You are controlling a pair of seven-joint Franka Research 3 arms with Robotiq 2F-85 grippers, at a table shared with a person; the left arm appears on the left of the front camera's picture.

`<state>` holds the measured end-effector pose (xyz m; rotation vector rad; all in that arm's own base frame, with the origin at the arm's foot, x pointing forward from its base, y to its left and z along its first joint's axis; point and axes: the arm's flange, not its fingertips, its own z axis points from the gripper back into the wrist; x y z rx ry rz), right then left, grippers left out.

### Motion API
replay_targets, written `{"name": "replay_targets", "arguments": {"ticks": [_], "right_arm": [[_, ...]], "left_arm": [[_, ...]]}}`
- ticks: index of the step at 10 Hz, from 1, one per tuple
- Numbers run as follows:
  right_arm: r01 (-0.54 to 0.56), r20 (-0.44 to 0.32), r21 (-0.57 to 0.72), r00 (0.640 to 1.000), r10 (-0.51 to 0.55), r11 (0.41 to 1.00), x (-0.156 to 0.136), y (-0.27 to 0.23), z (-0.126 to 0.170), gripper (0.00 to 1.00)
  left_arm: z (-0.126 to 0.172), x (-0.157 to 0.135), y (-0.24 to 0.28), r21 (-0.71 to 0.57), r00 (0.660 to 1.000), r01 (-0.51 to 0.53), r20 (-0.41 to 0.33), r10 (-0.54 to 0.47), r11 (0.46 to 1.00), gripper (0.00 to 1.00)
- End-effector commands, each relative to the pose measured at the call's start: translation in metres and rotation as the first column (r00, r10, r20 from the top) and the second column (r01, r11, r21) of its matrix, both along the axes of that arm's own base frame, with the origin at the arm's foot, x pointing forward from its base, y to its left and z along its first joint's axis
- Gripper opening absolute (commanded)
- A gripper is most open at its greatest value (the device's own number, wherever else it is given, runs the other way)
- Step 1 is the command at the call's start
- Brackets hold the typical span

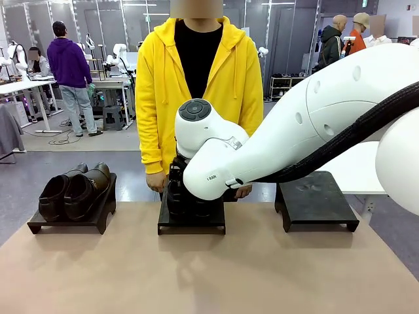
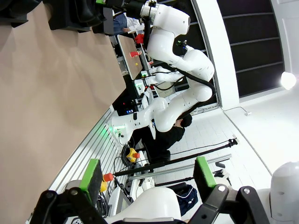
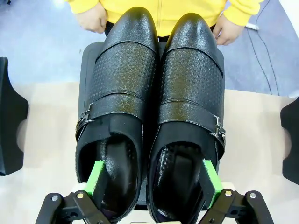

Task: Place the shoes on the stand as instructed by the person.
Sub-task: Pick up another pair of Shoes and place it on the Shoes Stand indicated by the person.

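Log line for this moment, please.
right claw: open, straddling monk-strap pair | pair on middle stand | left claw: open, idle | brown pair on left stand

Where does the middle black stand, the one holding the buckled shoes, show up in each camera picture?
Front view: middle stand at the centre.
Left wrist view: probably the dark block at the top, left of centre.
Right wrist view: under the shoes, upper centre.
Shared landmark: the tan table.
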<state>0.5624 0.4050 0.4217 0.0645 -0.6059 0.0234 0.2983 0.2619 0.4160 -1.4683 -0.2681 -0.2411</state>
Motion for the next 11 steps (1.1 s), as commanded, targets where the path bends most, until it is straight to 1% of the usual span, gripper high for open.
{"name": "replay_targets", "arguments": {"ticks": [1, 4, 5, 6, 7, 9, 10, 11], "right_arm": [[0.003, -0.005, 0.009, 1.0, -0.003, 1.0, 0.0, 0.001, -0.002, 1.0], [0.0, 0.0, 0.0, 1.0, 0.0, 1.0, 0.0, 0.0, 0.0, 1.0], [-0.008, -0.095, 0.102, 0.995, 0.017, 0.995, -0.009, -0.007, 0.025, 1.0], [-0.001, -0.119, 0.172, 0.993, 0.022, 0.985, -0.019, -0.021, 0.047, 1.0], [-0.004, -0.183, 0.254, 0.982, 0.052, 0.967, -0.031, -0.043, 0.063, 1.0], [-0.025, -0.259, 0.345, 0.958, 0.121, 0.938, -0.056, -0.095, 0.078, 1.0], [-0.029, -0.304, 0.415, 0.938, 0.169, 0.909, -0.065, -0.124, 0.083, 1.0], [-0.003, -0.333, 0.498, 0.923, 0.194, 0.867, -0.068, -0.161, 0.087, 1.0]], "left_arm": [[0.002, -0.003, 0.0, 0.008, 1.0, 0.008, -0.011, -0.008, 1.0, 1.0], [0.002, -0.003, 0.0, 0.008, 1.0, 0.008, -0.011, -0.008, 1.0, 1.0], [0.002, -0.003, 0.0, 0.008, 1.0, 0.008, -0.011, -0.008, 1.0, 1.0], [0.002, -0.003, 0.0, 0.008, 1.0, 0.008, -0.011, -0.008, 1.0, 1.0], [0.002, -0.003, 0.0, 0.008, 1.0, 0.008, -0.011, -0.008, 1.0, 1.0], [0.002, -0.003, 0.0, 0.008, 1.0, 0.008, -0.011, -0.008, 1.0, 1.0], [0.002, -0.003, 0.0, 0.008, 1.0, 0.008, -0.011, -0.008, 1.0, 1.0], [0.002, -0.003, 0.0, 0.008, 1.0, 0.008, -0.011, -0.008, 1.0, 1.0]]}}
